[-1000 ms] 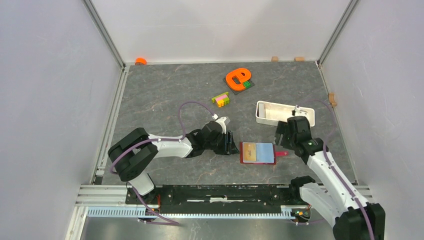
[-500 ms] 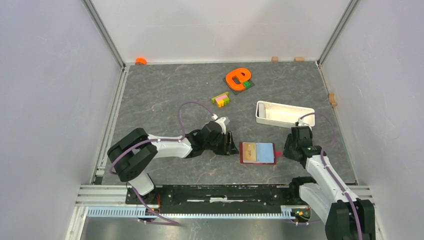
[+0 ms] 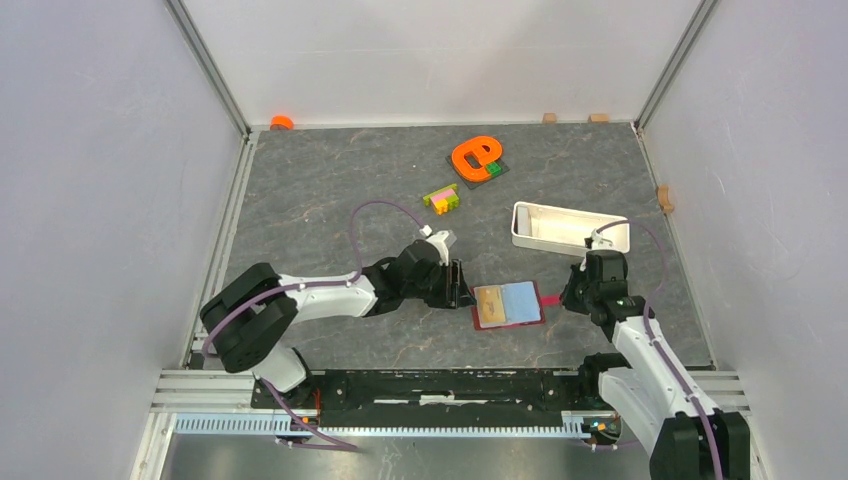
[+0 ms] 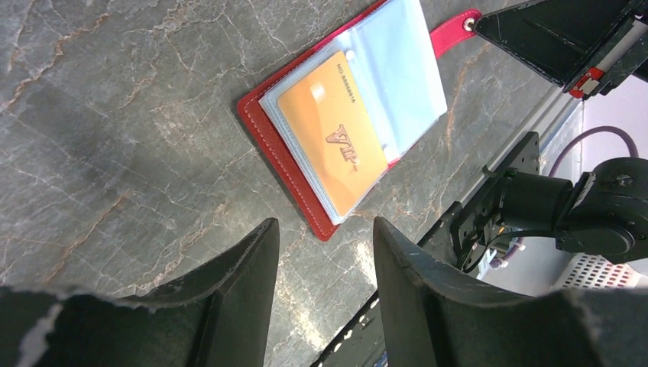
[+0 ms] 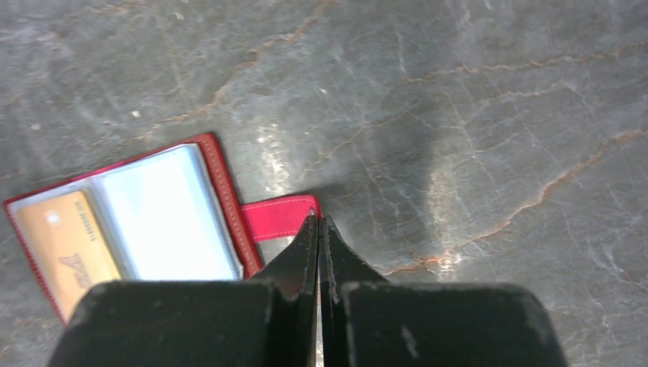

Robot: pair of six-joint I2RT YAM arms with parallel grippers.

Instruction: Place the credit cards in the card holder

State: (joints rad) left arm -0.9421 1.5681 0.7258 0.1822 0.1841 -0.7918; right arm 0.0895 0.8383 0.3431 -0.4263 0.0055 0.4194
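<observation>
The card holder (image 3: 522, 300) (image 4: 284, 162) (image 5: 164, 222) lies open on the grey table, dark red outside, light blue inside. One orange credit card (image 3: 490, 306) (image 4: 332, 138) (image 5: 65, 245) sits in its left pocket. The red snap tab (image 3: 550, 297) (image 4: 452, 32) (image 5: 275, 215) points right. My right gripper (image 3: 567, 297) (image 5: 319, 219) is shut, its tips low against the tab's end; the snap stays visible beside them in the left wrist view. Just left of the holder, my left gripper (image 3: 458, 285) (image 4: 325, 225) stands open with nothing between its fingers.
A white oblong tray (image 3: 570, 228) stands behind the right arm. Toy bricks (image 3: 441, 198) and an orange curved piece on a dark plate (image 3: 475, 157) lie farther back. Small wooden blocks (image 3: 598, 117) line the back and right walls. The arms' base rail (image 3: 440, 385) runs along the near edge.
My right gripper went from open above the holder's right side to shut, low at the tab's end. The holder shifted left and turned a little. The left arm moved slightly.
</observation>
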